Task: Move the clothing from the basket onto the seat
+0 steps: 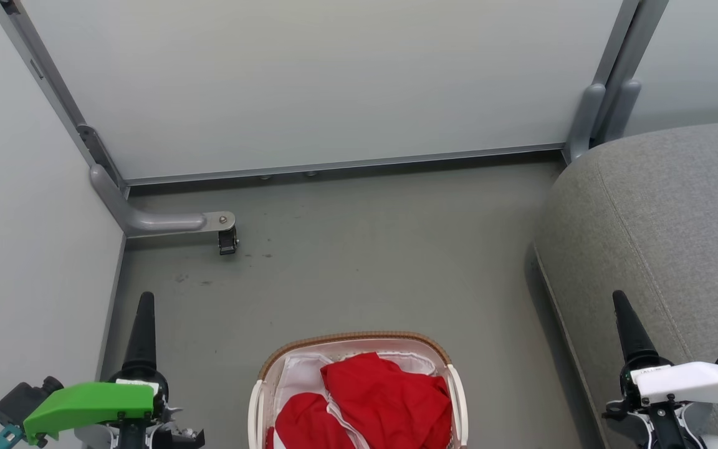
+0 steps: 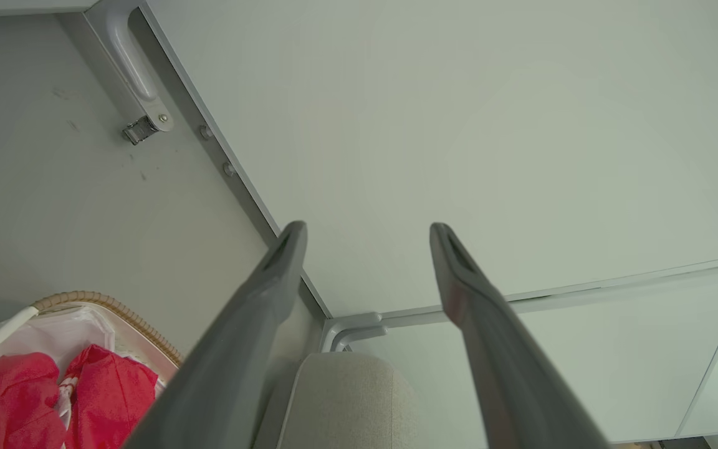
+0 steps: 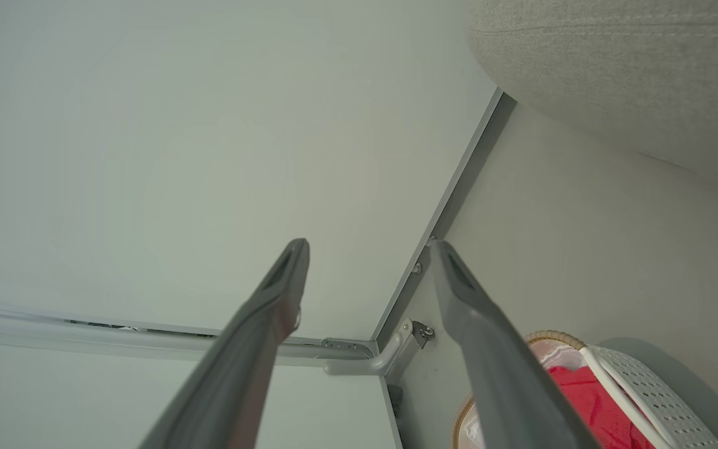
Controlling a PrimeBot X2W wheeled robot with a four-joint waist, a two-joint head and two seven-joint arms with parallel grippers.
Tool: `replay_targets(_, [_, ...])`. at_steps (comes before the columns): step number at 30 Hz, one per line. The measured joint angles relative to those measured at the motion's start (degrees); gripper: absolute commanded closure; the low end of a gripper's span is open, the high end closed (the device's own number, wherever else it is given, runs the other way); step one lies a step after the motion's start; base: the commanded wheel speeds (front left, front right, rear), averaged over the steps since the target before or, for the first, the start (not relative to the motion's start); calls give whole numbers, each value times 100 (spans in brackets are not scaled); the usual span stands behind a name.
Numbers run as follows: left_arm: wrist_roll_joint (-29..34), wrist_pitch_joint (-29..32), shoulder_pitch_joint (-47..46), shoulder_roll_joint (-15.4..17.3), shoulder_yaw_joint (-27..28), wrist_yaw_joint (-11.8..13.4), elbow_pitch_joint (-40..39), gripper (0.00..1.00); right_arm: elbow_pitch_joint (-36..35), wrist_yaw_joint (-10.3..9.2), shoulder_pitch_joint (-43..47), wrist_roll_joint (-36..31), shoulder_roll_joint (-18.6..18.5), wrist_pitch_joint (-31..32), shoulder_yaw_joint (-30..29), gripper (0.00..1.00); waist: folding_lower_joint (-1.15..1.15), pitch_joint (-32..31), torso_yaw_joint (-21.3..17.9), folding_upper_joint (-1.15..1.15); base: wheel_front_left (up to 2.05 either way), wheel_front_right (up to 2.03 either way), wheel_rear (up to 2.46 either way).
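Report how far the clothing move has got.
Nothing done yet: the red clothing lies in the basket, and the visible part of the seat is bare. Nothing in hand: left gripper and right gripper are open and empty, off the basket. Left: every grasp, lift and placement.

A dull grey-green floor [image 1: 371,249] ran up to a pale partition panel [image 1: 321,81], whose lower edge was trimmed by a metal rail [image 1: 346,165]. At the left corner a curved grey metal foot [image 1: 153,220] reached out over the floor, with a small dark caster [image 1: 228,242] at its tip. A few dark scuffs [image 1: 179,278] marked the floor nearby. Twin grey posts [image 1: 602,118] stood at the right corner
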Motion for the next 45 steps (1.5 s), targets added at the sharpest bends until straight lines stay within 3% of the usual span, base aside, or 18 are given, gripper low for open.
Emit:
replay_targets(18, [2218, -357, -1, 3, -419, 274, -313, 0, -495, 0, 9, -2405, -27, -361, 225, 0, 0, 23, 27, 0, 0, 0, 0])
replay_targets(32, [3608, -604, 81, 5, -587, 319, -97, 0, -400, 1, 34, -3586, -40, -612, 309, 0, 0, 22, 29, 0, 0, 0, 0])
replay_targets(45, [4492, -809, 179, 9, -716, 318, 126, 0, -293, 0, 34, -4401, -51, -806, 348, 0, 0, -15, 42, 0, 0, 0, 0])
